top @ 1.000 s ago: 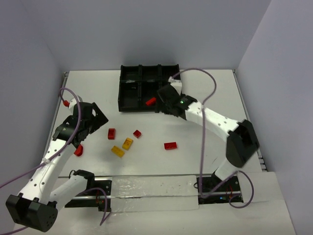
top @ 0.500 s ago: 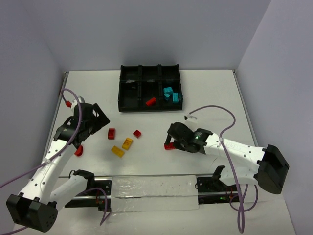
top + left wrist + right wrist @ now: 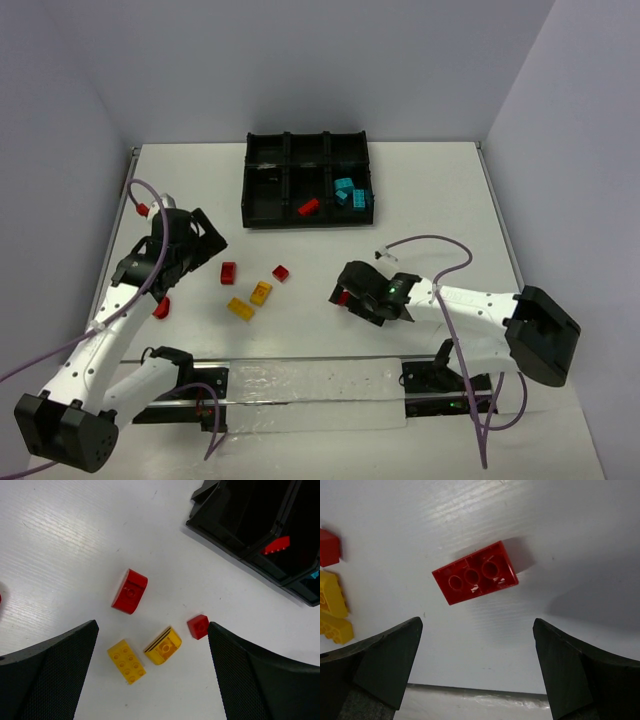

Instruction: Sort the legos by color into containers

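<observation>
- Your right tool (image 3: 477, 625) stands wide and empty over a loose red brick (image 3: 475, 573), flat on the counter (image 3: 570, 530), its long axis slanting up to the right.
- The black tray (image 3: 247, 190) holds one red piece (image 3: 308, 207) in its near-middle compartment and three cyan bricks (image 3: 350, 193) in the near-right.
- Your left tool (image 3: 151, 624) is wide and empty above two red bricks (image 3: 129, 591) and two yellow bricks (image 3: 126, 661).

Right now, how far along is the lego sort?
Done: cyan bricks sit in the near-right compartment of the tray, one red brick in the near-middle one. In hand: nothing; the right tool is open, straddling an upturned red brick on the table. Left: that brick, plus two loose red bricks and two yellow bricks below the open left tool.
</observation>
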{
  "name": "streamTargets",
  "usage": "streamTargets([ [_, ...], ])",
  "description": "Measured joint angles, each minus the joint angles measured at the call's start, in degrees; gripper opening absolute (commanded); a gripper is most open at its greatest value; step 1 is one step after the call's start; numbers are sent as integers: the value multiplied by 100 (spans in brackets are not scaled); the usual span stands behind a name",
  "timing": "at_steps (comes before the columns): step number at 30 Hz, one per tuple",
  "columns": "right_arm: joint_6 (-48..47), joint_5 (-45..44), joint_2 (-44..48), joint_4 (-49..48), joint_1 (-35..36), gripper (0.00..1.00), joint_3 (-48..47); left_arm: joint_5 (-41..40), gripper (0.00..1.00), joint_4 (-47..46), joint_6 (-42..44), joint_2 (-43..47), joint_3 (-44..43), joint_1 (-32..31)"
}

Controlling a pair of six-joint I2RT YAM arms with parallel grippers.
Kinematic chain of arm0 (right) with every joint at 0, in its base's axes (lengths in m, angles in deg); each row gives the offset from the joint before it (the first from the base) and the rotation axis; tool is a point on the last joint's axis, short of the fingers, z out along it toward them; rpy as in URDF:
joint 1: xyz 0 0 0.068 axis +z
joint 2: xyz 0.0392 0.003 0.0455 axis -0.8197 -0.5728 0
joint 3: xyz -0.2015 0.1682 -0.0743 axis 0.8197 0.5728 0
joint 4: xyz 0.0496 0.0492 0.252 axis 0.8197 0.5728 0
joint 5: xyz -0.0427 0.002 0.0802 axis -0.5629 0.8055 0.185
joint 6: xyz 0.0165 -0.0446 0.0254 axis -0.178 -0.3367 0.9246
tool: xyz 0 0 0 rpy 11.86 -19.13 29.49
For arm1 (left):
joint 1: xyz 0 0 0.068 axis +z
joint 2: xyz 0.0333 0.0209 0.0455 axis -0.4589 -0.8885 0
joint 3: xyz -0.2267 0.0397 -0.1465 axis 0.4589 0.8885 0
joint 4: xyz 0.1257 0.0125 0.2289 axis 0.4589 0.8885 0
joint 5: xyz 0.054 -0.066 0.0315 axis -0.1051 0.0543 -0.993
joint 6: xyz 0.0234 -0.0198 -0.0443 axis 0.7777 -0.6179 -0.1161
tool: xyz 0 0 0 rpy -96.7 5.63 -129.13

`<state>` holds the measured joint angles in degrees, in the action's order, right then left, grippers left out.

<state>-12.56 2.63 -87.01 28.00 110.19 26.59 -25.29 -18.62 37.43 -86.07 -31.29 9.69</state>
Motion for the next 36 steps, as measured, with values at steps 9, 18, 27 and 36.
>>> streamTargets([
  [9,9,84,-910,-617,34,99,-345,72,99,-4,44,-180,0,0],
  [18,-194,-95,-1808,-738,35,99,-1083,281,99,-28,98,-151,0,0],
  [27,-438,-488,-2143,-555,-92,100,-1415,289,99,-28,153,6,0,0],
  [36,-705,-713,-2234,-500,-374,98,-1487,323,99,-28,221,-18,0,0],
])
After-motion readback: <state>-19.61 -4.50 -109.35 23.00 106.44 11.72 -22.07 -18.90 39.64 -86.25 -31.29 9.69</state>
